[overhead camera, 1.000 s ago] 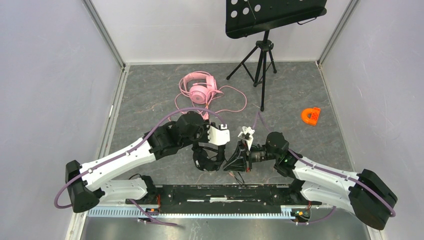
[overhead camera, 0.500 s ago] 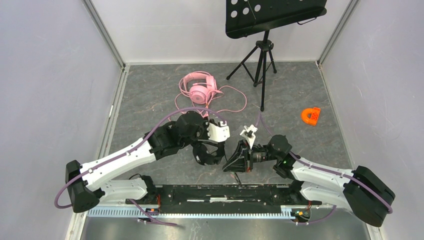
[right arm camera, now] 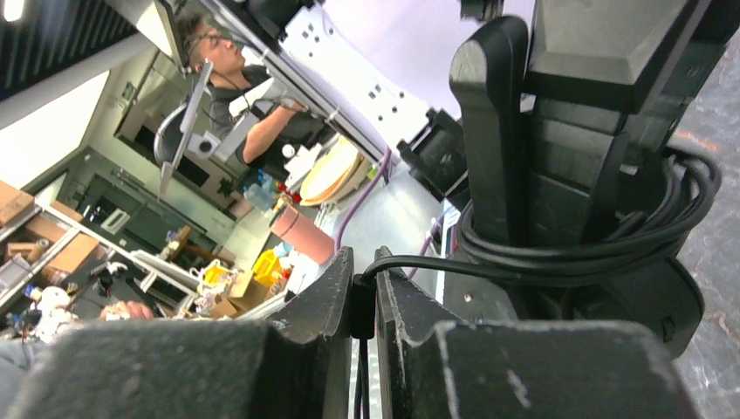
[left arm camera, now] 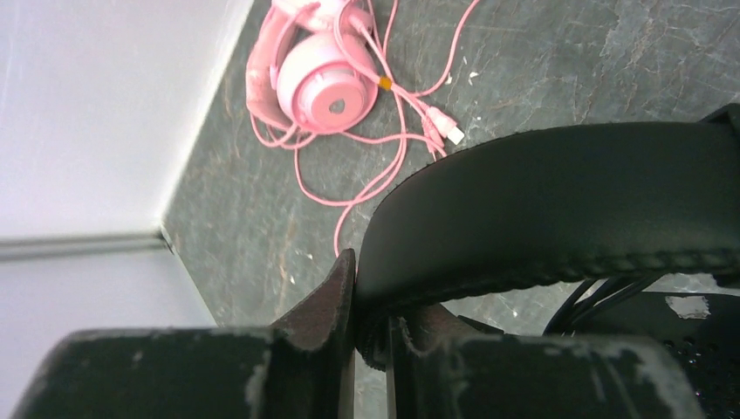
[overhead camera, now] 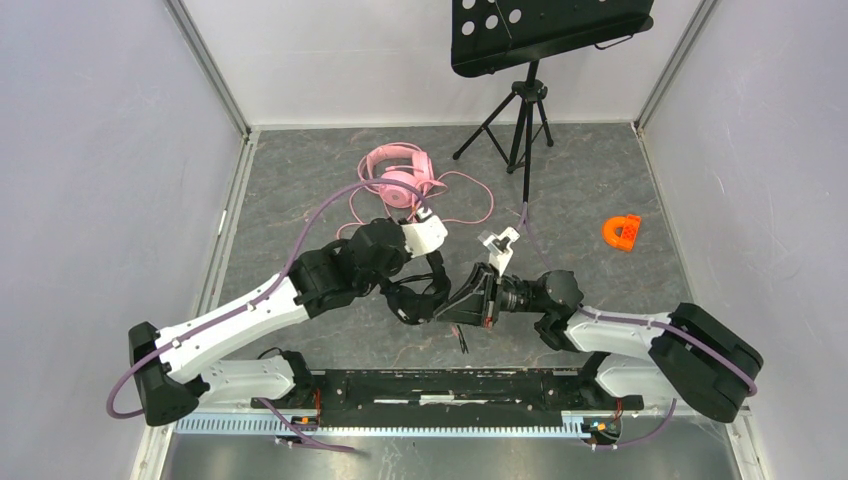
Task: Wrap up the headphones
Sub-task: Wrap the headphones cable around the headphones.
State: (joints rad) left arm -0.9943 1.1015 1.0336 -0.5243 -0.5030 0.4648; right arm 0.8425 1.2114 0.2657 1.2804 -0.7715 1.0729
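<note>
The pink headset [overhead camera: 400, 175] lies on the table [overhead camera: 290, 200] at the far left of middle, one earcup facing up. Its pink cable [overhead camera: 466, 201] is strewn in loose loops around and to the right of it.

Nearer the bases, my left gripper [left arm camera: 371, 301] is closed to a narrow slit on the padded headband of the black headset [left arm camera: 558, 201], pinching it near one end. From overhead, the headset sits between my two wrists, just below my left one. I cannot tell whether it touches the table.

To its right, my right gripper [right arm camera: 364, 292] points back toward the left arm. The fingers are nearly together, with the thin black cable [right arm camera: 428, 260] nipped between them. From that pinch the cable runs to the headset's earcup arm, where several turns are already wound around it in a tight bundle. A short dark end seems to hang below my right fingers, though it is faint from overhead.

Farther right stands a black stand [overhead camera: 527, 110] on tripod legs. An orange piece [overhead camera: 622, 232] lies well apart from everything, near the right wall.
</note>
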